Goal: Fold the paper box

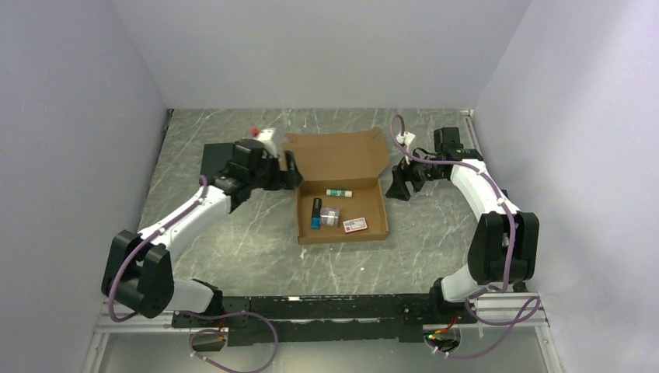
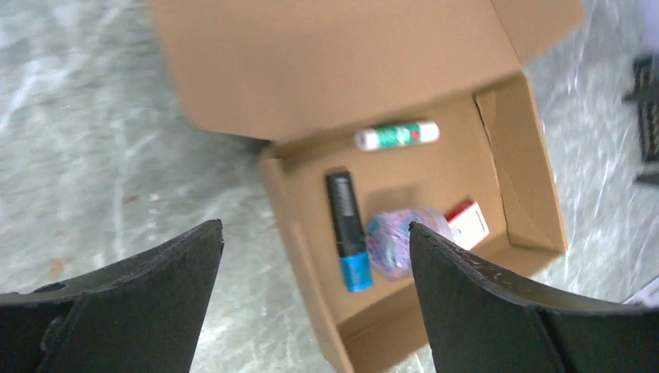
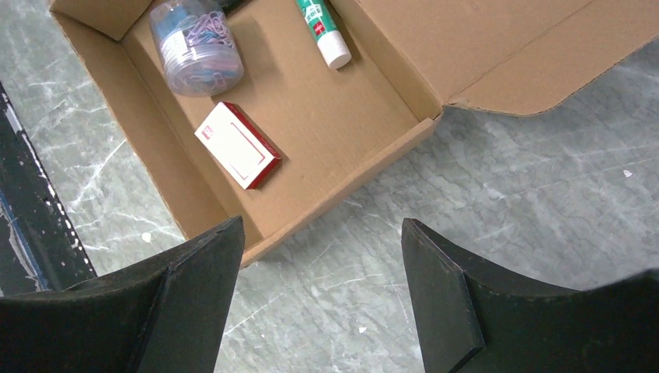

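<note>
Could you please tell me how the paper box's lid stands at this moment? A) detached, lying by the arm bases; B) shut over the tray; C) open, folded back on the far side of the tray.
C: the paper box has its lid folded back beyond the tray, leaving the glue stick inside in plain view.

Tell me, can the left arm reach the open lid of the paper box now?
Probably yes: the left gripper stands open beside the lid of the paper box, with nothing between them.
</note>
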Action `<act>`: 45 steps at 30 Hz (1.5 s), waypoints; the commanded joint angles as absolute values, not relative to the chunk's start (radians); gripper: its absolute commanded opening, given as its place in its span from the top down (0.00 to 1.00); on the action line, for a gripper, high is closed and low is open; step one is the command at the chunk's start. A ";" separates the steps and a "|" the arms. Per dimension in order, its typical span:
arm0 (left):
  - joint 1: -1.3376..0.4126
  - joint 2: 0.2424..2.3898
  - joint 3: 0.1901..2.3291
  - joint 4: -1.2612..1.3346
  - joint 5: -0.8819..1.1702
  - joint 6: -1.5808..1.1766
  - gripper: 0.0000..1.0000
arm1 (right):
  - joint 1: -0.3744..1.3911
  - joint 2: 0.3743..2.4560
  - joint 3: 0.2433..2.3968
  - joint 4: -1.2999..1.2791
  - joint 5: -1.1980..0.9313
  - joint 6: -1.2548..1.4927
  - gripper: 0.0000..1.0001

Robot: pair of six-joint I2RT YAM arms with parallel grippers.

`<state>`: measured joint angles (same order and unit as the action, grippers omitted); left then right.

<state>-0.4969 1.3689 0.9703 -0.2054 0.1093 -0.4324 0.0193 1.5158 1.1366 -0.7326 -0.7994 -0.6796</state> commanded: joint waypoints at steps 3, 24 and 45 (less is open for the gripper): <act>-0.249 1.346 0.914 -0.009 0.384 -0.570 0.02 | -0.003 1.488 1.130 -0.701 -0.859 -0.690 0.22; -0.050 1.996 1.171 0.419 0.761 -0.915 0.13 | -0.004 1.494 1.125 -0.701 -0.866 -0.695 0.22; -0.058 2.122 1.254 0.434 0.832 -0.947 0.13 | -0.006 1.504 1.125 -0.699 -0.867 -0.695 0.22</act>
